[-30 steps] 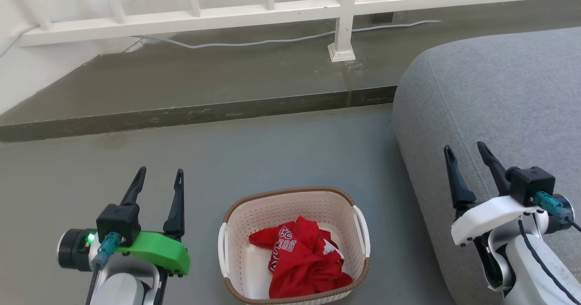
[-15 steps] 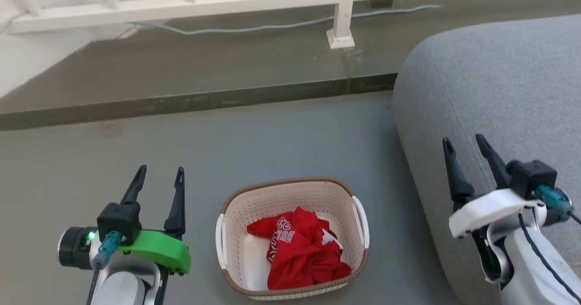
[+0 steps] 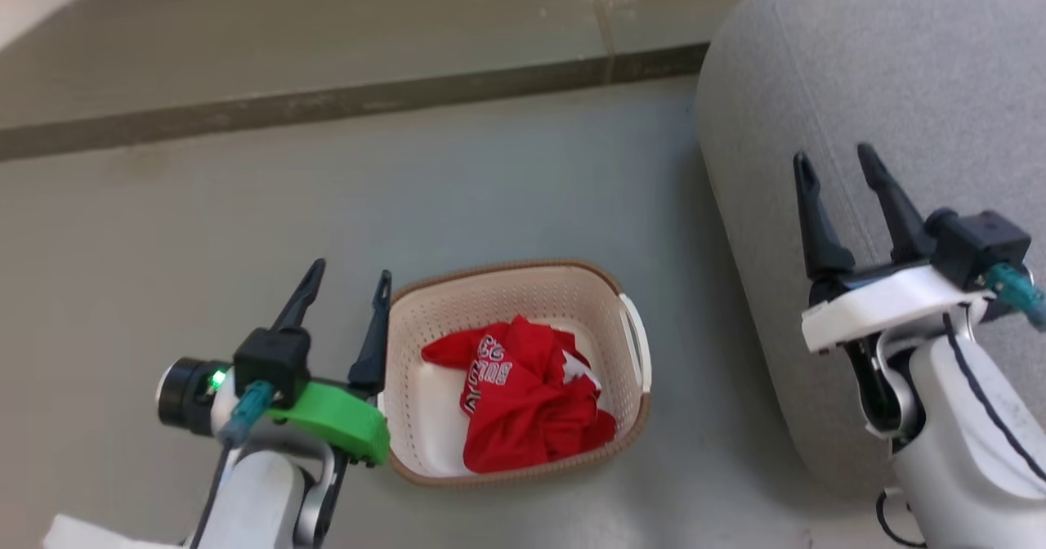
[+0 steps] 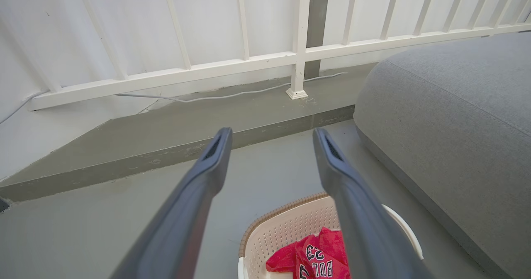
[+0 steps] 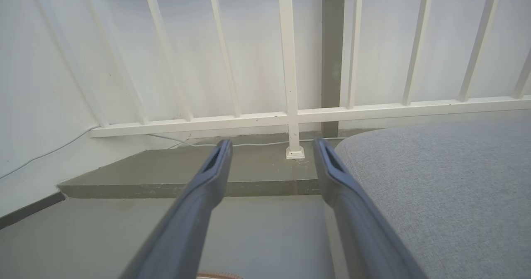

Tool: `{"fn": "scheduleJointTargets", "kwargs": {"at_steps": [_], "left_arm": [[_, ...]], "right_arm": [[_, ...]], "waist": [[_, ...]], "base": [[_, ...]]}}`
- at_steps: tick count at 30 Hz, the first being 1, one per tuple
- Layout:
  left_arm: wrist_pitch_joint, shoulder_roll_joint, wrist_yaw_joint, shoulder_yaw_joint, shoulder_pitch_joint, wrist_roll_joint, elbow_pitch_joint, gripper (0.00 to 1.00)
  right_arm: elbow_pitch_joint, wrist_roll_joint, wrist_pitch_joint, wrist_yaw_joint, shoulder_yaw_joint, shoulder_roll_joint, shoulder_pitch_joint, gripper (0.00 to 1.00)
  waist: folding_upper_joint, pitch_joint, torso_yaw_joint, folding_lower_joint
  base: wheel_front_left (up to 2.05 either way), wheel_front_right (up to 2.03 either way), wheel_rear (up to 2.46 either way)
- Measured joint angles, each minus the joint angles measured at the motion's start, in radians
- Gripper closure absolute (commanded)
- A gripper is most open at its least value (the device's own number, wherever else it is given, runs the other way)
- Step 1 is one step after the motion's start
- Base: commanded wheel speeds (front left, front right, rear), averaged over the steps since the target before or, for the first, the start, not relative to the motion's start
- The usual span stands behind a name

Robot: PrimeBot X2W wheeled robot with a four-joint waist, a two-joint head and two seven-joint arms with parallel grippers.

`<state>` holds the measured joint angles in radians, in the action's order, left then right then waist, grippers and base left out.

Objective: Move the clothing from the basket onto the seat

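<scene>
A crumpled red jersey (image 3: 523,398) with white letters lies in the cream basket (image 3: 498,292), which stands on the grey floor. The same jersey (image 4: 317,260) and basket (image 4: 286,229) show at the bottom of the left wrist view. My left gripper (image 3: 350,278) is open, its right finger just beside the basket's left rim. The large grey seat (image 3: 882,67) lies to the right of the basket. Over the seat's near edge my right gripper (image 3: 833,161) is open and holds nothing. The grey seat (image 5: 435,187) also shows past my right fingers (image 5: 332,175).
A raised concrete step (image 3: 327,100) runs across the floor beyond the basket. A white railing (image 4: 290,59) with a post stands on it, and a pale cable (image 4: 232,95) lies along its foot. Bare floor (image 3: 204,230) spreads to the left of the basket.
The head camera has tilted down, so the whole scene sits higher. My left gripper has moved right, up against the basket's left side. My right gripper stands higher in the picture.
</scene>
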<state>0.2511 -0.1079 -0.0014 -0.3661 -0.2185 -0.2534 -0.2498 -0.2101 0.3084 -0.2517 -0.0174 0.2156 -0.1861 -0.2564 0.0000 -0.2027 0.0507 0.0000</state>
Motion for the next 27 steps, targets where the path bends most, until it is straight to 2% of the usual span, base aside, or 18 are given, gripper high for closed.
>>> {"fn": "scheduleJointTargets", "kwargs": {"at_steps": [9, 14, 27], "left_arm": [[-0.047, 0.027, -0.050, -0.087, -0.104, 0.038, -0.067, 0.00], [-0.079, 0.028, -0.062, -0.119, -0.153, 0.048, -0.120, 0.00], [-0.155, 0.025, -0.079, -0.123, -0.272, 0.078, -0.249, 0.00]], "right_arm": [[0.056, 0.000, 0.000, 0.000, -0.019, 0.014, -0.057, 0.00], [0.083, 0.000, 0.000, -0.005, -0.019, 0.030, -0.091, 0.00], [0.145, 0.002, 0.000, -0.026, -0.012, 0.078, -0.173, 0.00]], "waist": [[0.0000, -0.120, 0.034, 0.0000], [0.0000, -0.188, 0.058, 0.0001], [0.0000, -0.352, 0.140, 0.0001]], "base": [[0.00, 0.00, 0.00], [0.00, 0.00, 0.00], [0.00, 0.00, 0.00]]}}
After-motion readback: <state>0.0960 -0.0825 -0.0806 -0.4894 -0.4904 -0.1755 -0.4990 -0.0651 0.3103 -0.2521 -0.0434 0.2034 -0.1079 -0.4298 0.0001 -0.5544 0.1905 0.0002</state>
